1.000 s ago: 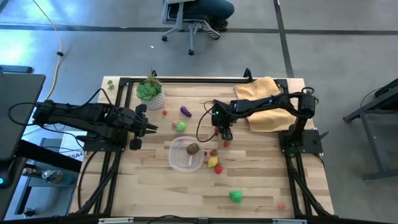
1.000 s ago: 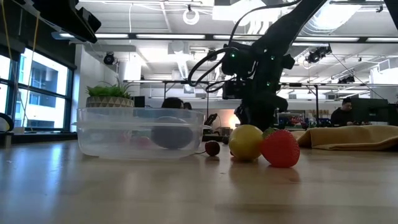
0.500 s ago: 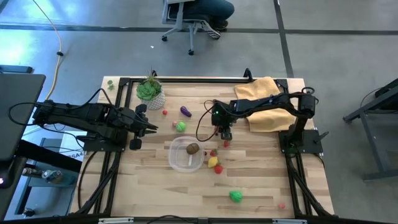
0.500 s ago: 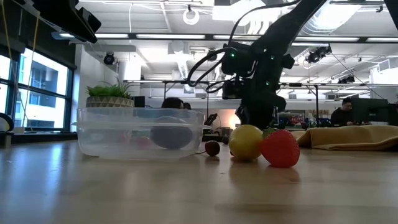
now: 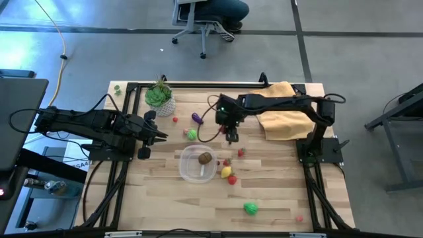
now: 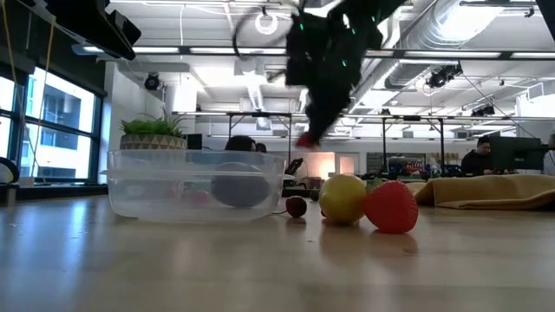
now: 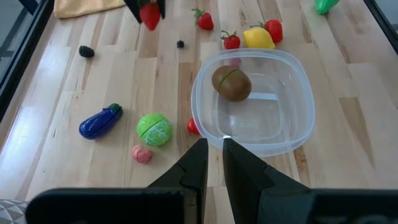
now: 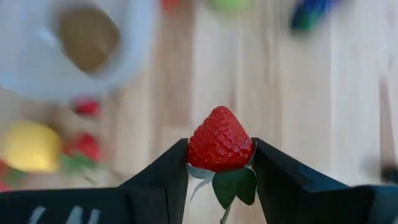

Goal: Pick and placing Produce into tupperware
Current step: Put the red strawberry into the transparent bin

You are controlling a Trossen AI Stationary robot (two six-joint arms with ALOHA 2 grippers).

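One strawberry (image 8: 219, 139) sits clamped in right end effector (image 8: 220, 163).

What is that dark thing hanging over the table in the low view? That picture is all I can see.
Observer: It's the right claw, shut on a strawberry with its leaf between the fingers.
Operator: What's that dark lump in the clear tub?
Observer: A brown kiwi, alone in the tupperware.
Operator: Is there a second arm?
Observer: Yes, the left claw waits at the table's left side, fingers shut and empty.
Operator: Anything hidden behind the tub?
Observer: A purple eggplant and a green leafy piece lie on the wood beyond it.
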